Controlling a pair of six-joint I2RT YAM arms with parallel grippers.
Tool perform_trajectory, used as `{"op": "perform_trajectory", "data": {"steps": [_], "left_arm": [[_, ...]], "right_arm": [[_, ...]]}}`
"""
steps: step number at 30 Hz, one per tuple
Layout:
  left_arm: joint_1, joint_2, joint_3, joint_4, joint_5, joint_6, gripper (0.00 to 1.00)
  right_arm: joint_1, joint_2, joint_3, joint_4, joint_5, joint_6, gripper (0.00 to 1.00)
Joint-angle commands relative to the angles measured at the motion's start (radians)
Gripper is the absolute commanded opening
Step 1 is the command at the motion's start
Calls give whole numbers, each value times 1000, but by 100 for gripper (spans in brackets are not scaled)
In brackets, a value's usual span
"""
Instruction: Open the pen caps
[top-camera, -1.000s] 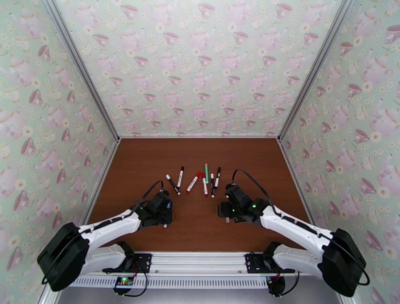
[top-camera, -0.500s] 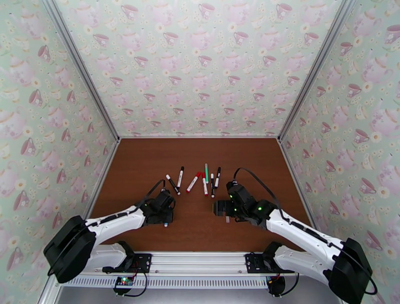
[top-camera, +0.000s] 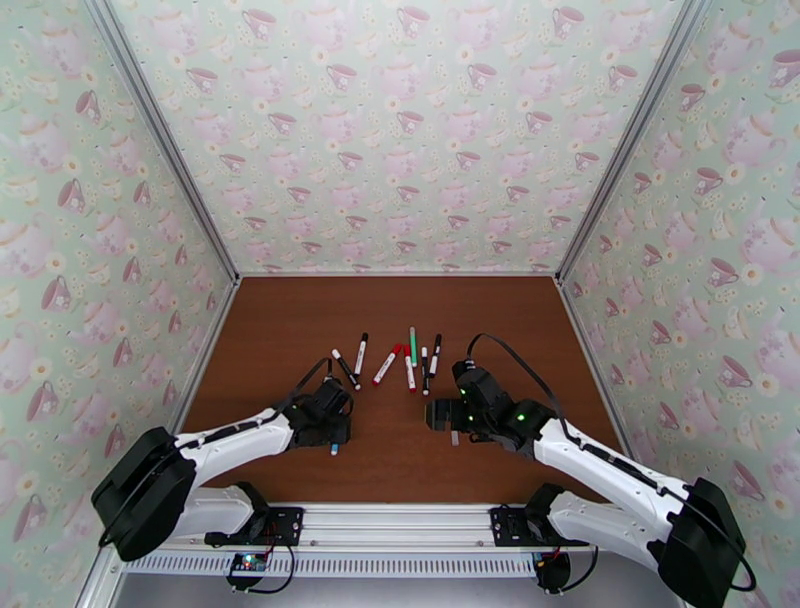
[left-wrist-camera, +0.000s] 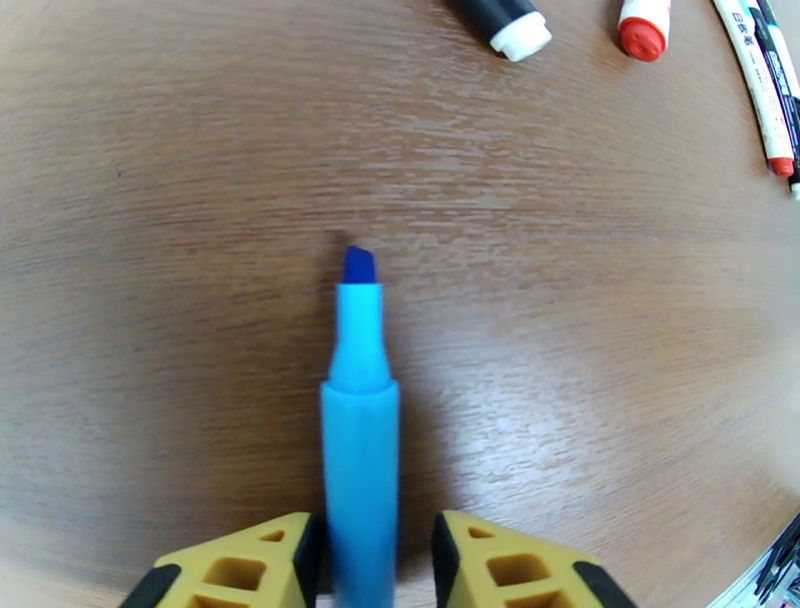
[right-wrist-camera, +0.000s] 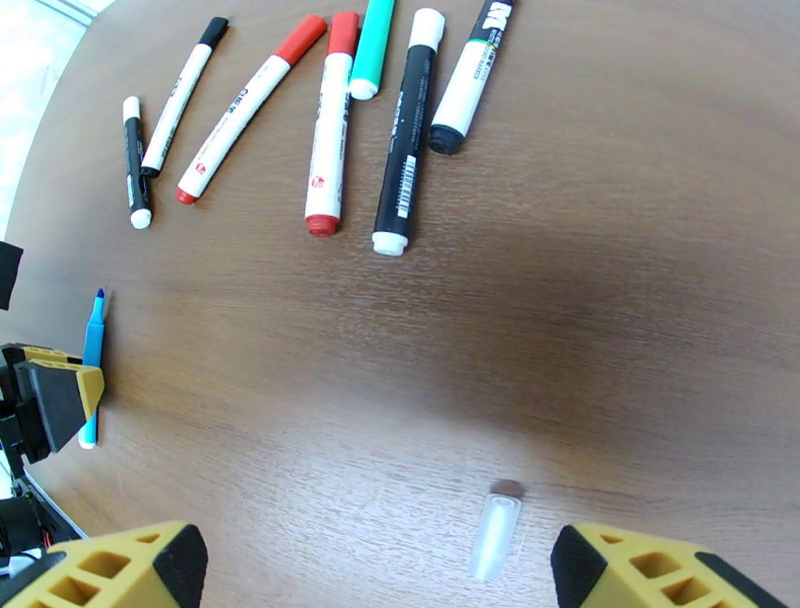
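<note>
An uncapped blue pen (left-wrist-camera: 360, 430) lies flat on the brown table, its chisel tip pointing away. It sits between the yellow fingers of my left gripper (left-wrist-camera: 372, 560). The jaws are slightly apart, with a gap showing on the pen's right side. In the top view this gripper (top-camera: 335, 425) is low over the table, and the pen's end (top-camera: 333, 448) pokes out behind it. My right gripper (right-wrist-camera: 375, 560) is open wide. A small clear pen cap (right-wrist-camera: 495, 535) lies loose on the table between its fingers, touching neither.
Several capped pens lie in a row beyond both grippers: a green one (right-wrist-camera: 373, 45), two red-capped ones (right-wrist-camera: 330, 120), and black and white ones (right-wrist-camera: 405, 130). In the top view they fan out mid-table (top-camera: 409, 372). Patterned walls enclose the table on three sides.
My left gripper has gone from shut on the blue pen to slightly open, leaving the pen on the table. The right jaws have opened wider, and that arm has shifted slightly.
</note>
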Motion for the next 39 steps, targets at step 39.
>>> {"op": "perform_trajectory", "data": {"steps": [39], "left_arm": [[238,527,631,-172,-2,-123,42]], "right_arm": [[-4,-66,45,160,-126,-77,96]]}}
